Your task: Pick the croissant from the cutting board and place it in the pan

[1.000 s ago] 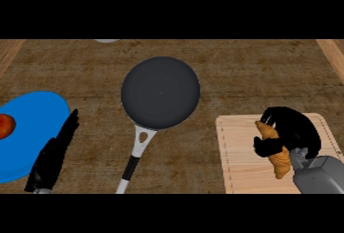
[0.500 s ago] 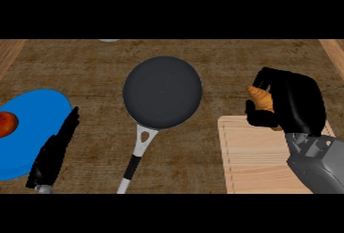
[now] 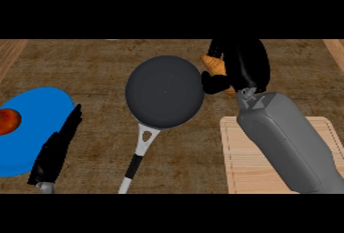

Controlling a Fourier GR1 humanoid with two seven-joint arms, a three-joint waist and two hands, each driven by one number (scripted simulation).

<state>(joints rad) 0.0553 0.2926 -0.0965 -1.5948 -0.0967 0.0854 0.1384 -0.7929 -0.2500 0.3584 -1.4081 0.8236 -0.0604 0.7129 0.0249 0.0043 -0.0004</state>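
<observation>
My right hand (image 3: 242, 63) is curled round the golden croissant (image 3: 214, 64), of which only the left end shows past the fingers. It holds the croissant up just to the right of the dark round pan (image 3: 164, 91), near the pan's upper right rim. The pan's white and black handle (image 3: 136, 155) points toward the lower edge. The pale wooden cutting board (image 3: 245, 159) lies at the lower right, partly covered by my grey right forearm. My left hand (image 3: 57, 148) rests open and edge-on at the lower left.
A blue plate (image 3: 37, 118) lies at the left edge with a red tomato (image 3: 8, 120) on it, right beside my left hand. The counter's brown wood top spreads around the pan.
My right hand has lifted the croissant off the cutting board and carried it up and to the left, close to the pan's rim. The left hand has stayed still.
</observation>
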